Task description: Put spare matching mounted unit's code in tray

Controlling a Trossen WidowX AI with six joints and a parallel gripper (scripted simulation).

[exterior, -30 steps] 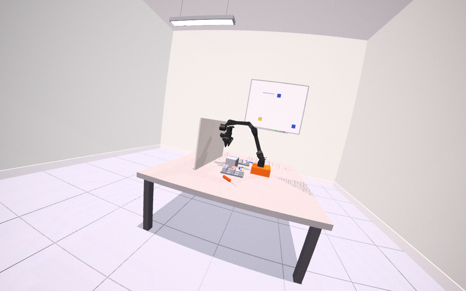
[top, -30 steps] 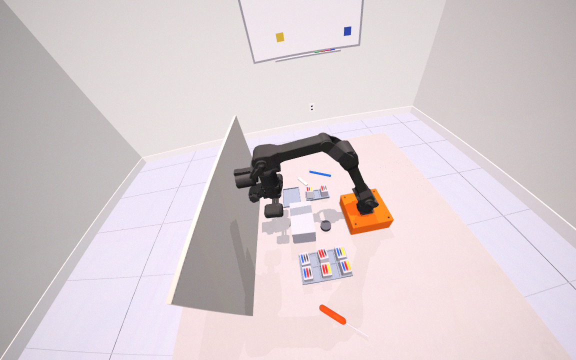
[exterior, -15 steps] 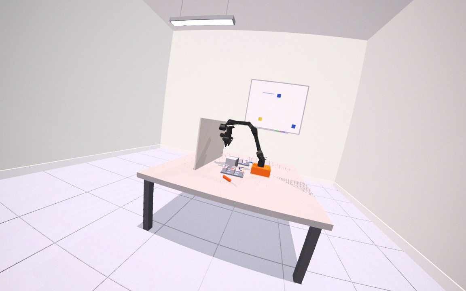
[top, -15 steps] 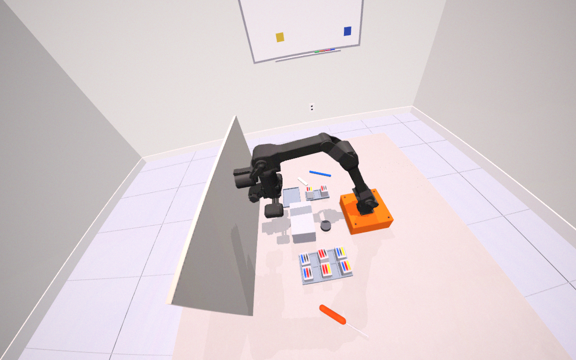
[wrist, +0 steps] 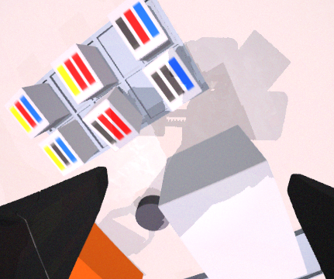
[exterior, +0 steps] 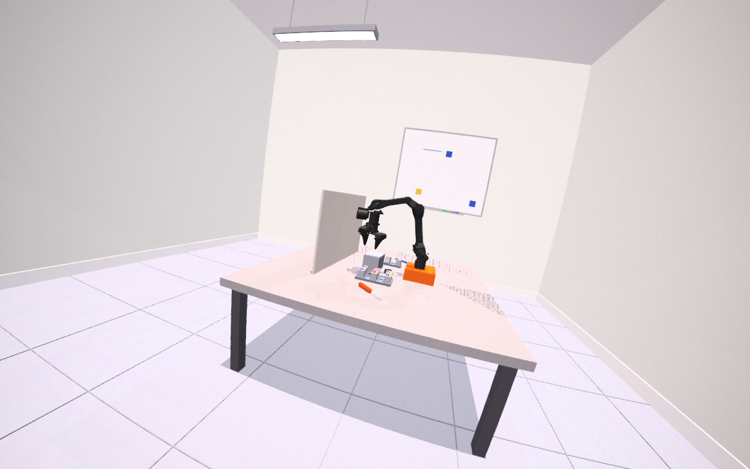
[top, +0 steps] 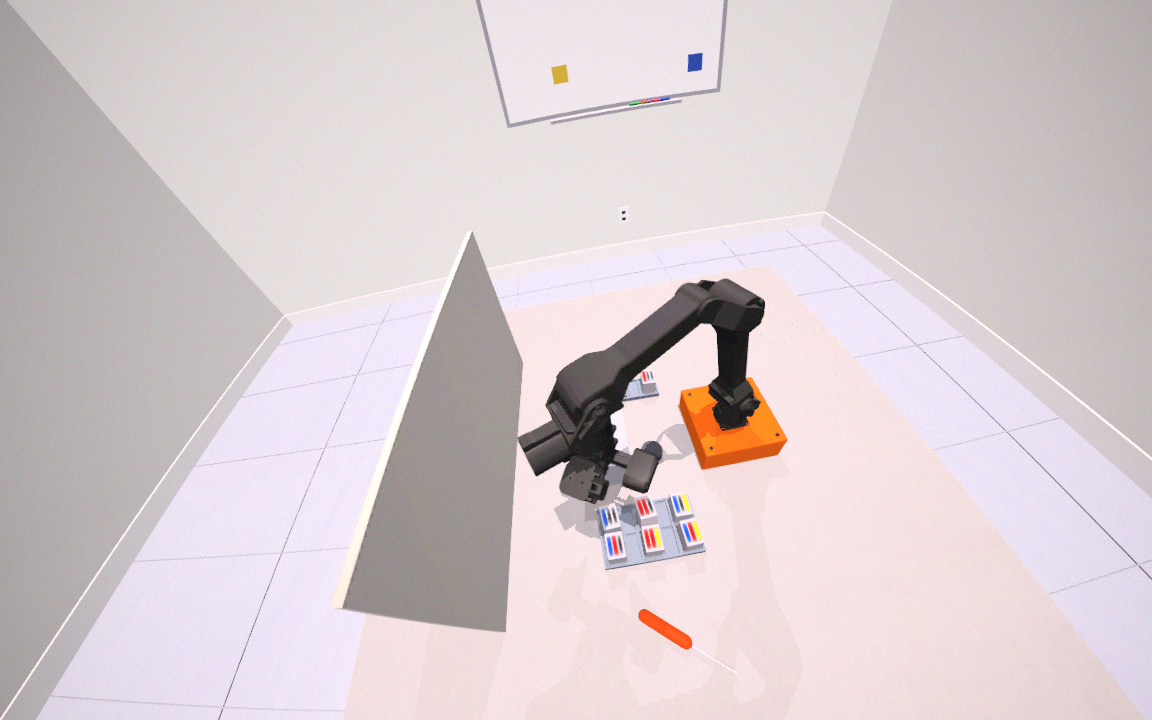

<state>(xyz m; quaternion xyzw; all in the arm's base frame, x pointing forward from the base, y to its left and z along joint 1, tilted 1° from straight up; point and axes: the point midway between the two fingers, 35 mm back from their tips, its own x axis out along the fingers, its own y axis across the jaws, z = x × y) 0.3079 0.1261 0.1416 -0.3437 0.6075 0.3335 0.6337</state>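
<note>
My gripper is open and empty. It hangs above the table, between the mounted unit and the rack of spares. The unit is a white and grey box; its code label does not show. The rack holds several spares with striped labels, among them black-red-red, black-red-blue and black-black-blue. A strip of the grey tray shows behind the unit. In the top view the arm hides the unit and the tray.
A tall grey panel stands left of the arm. The orange arm base is to the right, with a dark puck nearby. An orange screwdriver lies in front. A small second rack sits behind.
</note>
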